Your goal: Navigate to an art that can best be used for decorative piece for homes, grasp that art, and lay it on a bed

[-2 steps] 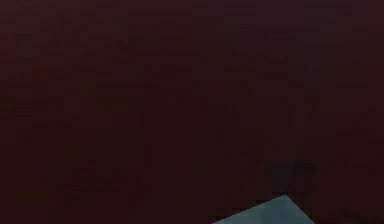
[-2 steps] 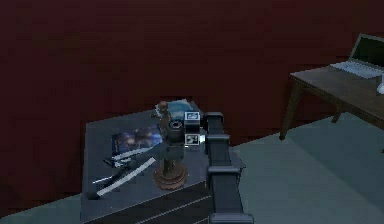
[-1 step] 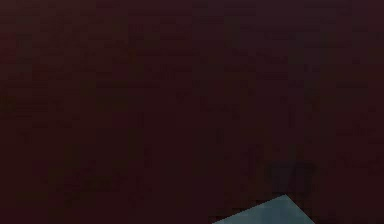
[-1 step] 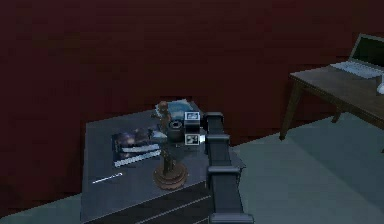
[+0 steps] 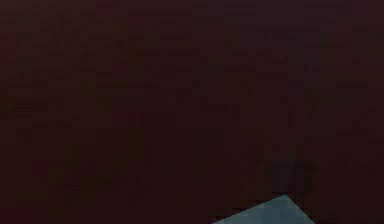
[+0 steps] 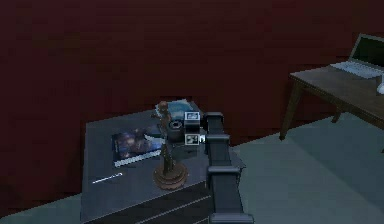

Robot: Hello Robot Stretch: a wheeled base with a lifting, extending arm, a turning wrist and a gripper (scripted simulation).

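A small brownish statuette point(image 6: 172, 172) on a round base stands near the front of a dark grey low cabinet point(image 6: 100, 160) in the arm side view. My arm point(image 6: 225, 180) rises from the bottom edge to two white marked squares point(image 6: 192, 132). The gripper point(image 6: 163, 128) shows just left of them, beside the statuette's upper body in the picture. The cabinet top and the things on it lie behind its far end, so I cannot tell whether it holds anything or touches the statuette.
On the cabinet also lie a flat magazine or book point(image 6: 135, 143), a thin white stick point(image 6: 107, 178) and a bluish object point(image 6: 182, 106). A wooden desk point(image 6: 335, 92) with a laptop point(image 6: 360, 55) stands at the right. A dark red wall point(image 5: 180, 90) is close ahead, with grey floor point(image 5: 270, 212) at the bottom.
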